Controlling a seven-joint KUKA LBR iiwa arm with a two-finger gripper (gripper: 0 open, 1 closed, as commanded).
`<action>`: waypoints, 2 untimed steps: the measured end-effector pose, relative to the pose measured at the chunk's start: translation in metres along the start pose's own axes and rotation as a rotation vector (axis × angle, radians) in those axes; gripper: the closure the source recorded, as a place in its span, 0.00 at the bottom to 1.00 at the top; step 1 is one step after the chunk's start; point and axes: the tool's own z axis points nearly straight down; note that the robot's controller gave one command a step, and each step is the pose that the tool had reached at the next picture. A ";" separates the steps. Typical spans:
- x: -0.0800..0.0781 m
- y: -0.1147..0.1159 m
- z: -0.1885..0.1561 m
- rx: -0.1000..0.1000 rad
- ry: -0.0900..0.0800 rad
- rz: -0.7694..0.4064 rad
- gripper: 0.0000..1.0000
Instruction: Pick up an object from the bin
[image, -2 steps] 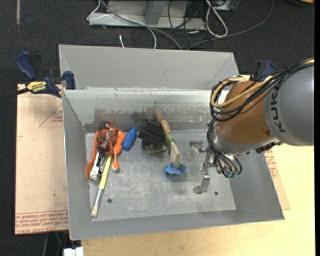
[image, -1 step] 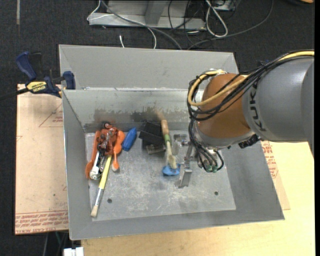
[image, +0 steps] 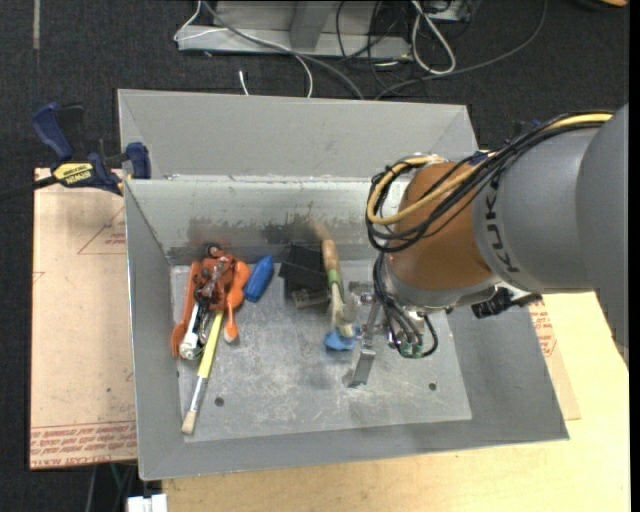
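My gripper (image: 358, 370) hangs low over the middle of the bin floor, under the orange wrist cover. Just to its left lies a small blue piece (image: 338, 342), at the near end of a wooden-handled brush (image: 329, 268) that runs toward the back wall. The gripper is beside the blue piece, and nothing shows in its grasp. A black block (image: 303, 272) lies left of the brush handle.
A blue marker-like stick (image: 258, 278) lies further left. At the left wall, orange tongs (image: 214, 292) are heaped over a long yellow-handled brush (image: 204, 365). Bare bin floor lies in front of and to the right of the gripper. The arm covers the bin's right side.
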 end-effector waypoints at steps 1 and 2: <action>-0.003 -0.024 0.053 -0.002 -0.017 -0.144 0.00; -0.018 -0.019 0.054 -0.003 -0.009 -0.030 1.00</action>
